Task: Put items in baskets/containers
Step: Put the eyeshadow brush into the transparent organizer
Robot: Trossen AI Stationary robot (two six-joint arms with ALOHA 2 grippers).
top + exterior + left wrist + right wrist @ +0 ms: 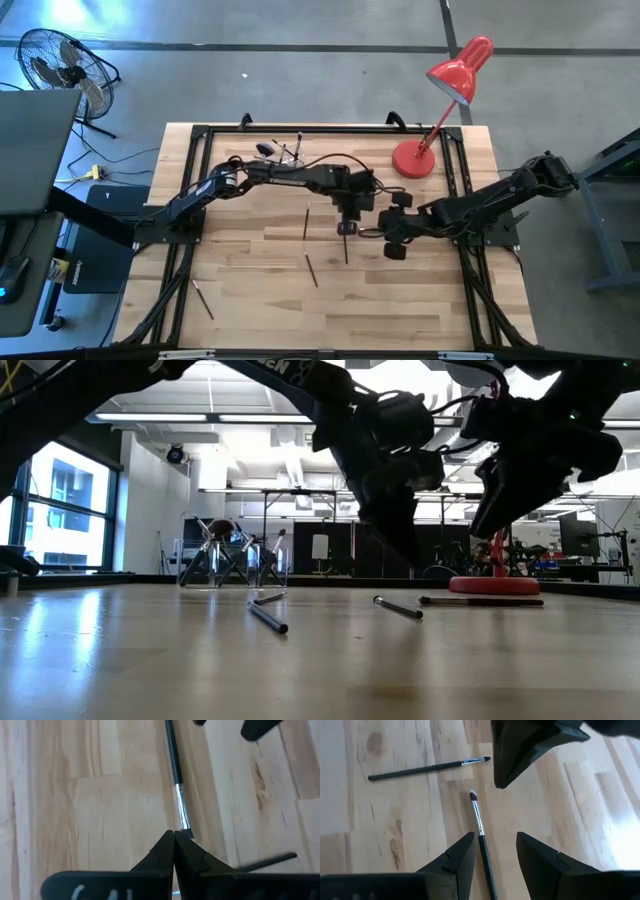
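The slim, dark-handled makeup brush is judged light, stiff and roll-prone; mid-handle grasping is advised. The right gripper is spread astride it, the left gripper closed empty.

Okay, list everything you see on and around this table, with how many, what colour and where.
loose makeup brushes: four, dark and slim, lying flat across the table's middle and front left
clear holder: one, transparent, back of the table, left of centre
brushes in holder: several, dark, standing in it; exact count unclear
desk lamp: one, red, back right of the table
table: one, light wood, black frame
fan: one, black, on the floor, far left
left gripper: one, dark, shut, table centre over a brush's tip
right gripper: one, dark, open, straddling that brush's handle
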